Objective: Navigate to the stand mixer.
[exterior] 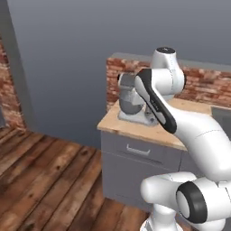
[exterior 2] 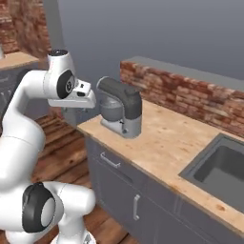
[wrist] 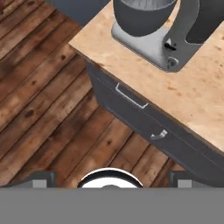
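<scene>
The stand mixer [exterior 2: 120,107] sits at the near left corner of the wooden counter [exterior 2: 176,138], just ahead of the raised gripper [exterior 2: 78,95], its head running along the counter edge; I cannot tell how far the fingers are parted

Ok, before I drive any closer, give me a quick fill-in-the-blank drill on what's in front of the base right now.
1. The grey stand mixer with the dark rounded head stands on the light wooden ____.
2. Behind the mixer runs a low backsplash wall of red ____.
3. In the right base view, the dark grey recessed sink lies to the ____ of the mixer.
4. The floor is made of brown wooden ____.

Missing words: countertop; brick; right; planks
</scene>
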### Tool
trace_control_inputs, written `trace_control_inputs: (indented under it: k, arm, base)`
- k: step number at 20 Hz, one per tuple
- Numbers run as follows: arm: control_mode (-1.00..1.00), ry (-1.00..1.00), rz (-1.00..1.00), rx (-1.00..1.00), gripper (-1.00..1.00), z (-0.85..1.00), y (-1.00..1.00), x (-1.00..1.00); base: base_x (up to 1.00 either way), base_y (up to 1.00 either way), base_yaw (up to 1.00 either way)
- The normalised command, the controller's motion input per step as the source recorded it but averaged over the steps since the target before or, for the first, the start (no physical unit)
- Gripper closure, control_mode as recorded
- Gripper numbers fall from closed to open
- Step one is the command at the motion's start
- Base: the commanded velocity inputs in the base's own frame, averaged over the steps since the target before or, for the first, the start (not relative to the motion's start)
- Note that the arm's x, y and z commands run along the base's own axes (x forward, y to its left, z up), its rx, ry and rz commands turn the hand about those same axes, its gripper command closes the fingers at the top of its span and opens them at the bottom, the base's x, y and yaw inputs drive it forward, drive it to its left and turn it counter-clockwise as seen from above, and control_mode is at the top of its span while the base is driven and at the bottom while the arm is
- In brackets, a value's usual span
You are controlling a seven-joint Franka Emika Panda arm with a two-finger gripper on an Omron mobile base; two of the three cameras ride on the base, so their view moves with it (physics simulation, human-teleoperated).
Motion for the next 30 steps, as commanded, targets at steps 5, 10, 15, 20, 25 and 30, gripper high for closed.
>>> trace_control_inputs:
  k: [5,10,15,20,25,30]
  arm:
    - [1.00,0.00,0.00,0.00,-1.00,0.00,0.00,0.00]
    - [1.00,0.00,0.00,0.00,-1.00,0.00,0.00,0.00]
    - [1.00,0.00,0.00,0.00,-1.00,0.00,0.00,0.00]
    - [1.00,0.00,0.00,0.00,-1.00,0.00,0.00,0.00]
    - [1.00,0.00,0.00,0.00,-1.00,0.00,0.00,0.00]
    - [1.00,0.00,0.00,0.00,-1.00,0.00,0.00,0.00]
  base:
    - [0.21,0.70,-0.69]
    - [0.20,0.77,-0.65]
    - [0.17,0.82,-0.53]
    - [0.55,0.44,-0.40]
    - [0.35,0.01,-0.18]
    - [0.12,-0.01,-0.01]
